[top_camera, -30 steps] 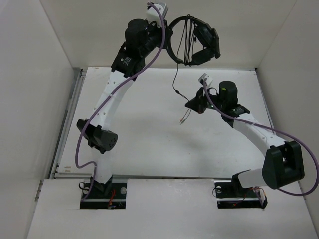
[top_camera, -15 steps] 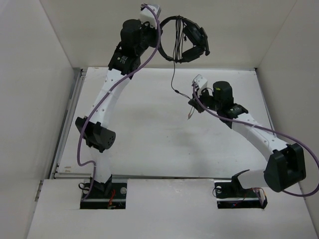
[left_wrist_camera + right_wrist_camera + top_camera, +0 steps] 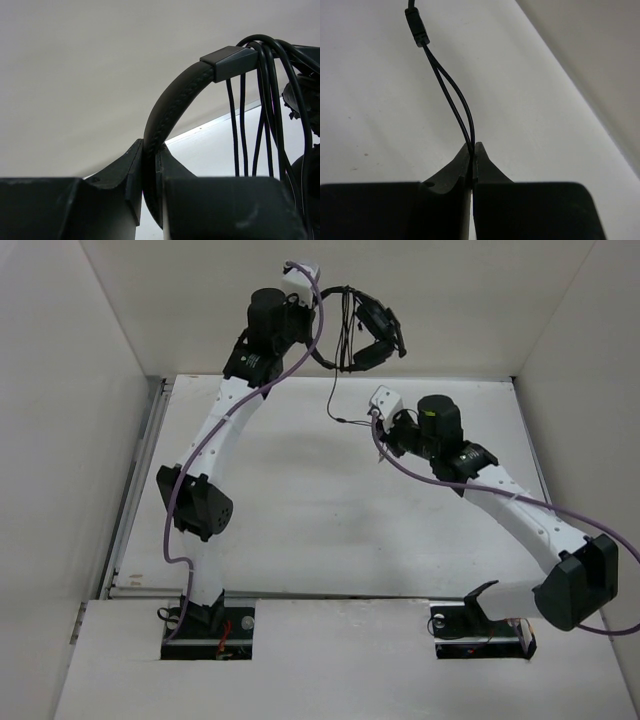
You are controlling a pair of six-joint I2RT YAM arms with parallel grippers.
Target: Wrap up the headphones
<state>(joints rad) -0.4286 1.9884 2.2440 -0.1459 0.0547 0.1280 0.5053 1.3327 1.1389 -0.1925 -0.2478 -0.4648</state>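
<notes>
Holding the headphones [image 3: 372, 325] high off the bench [image 3: 300, 530] with the left gripper [image 3: 314, 332], out at the far end in front of the back wall [image 3: 480, 300]. Clamped on the padded headband [image 3: 172, 102] near the middle of its arch, with the jaws closed down to just the band's thickness and pressing on both its faces. Gripped edge-on, with the band arching up and away to the right in the left wrist view. Hanging with both earcups [image 3: 385, 328] on the side away from the grip, turned in toward each other.

Wound with cable [image 3: 332, 390]: several black strands looped over the top of the headband right beside the slider [image 3: 230, 57] and dropping straight down inside the arch. Trailing one length down from those loops, then bending sideways across to the right gripper [image 3: 380, 427], nearer the arm bases and well above the bench.

Pinching two thin strands of that cable side by side there, with the jaws brought fully together on them and no gap showing. Running up from the pinch in a narrow split to a small black junction piece [image 3: 416, 25], merging into a single line above it. Cannot tell where the plug ends are.
</notes>
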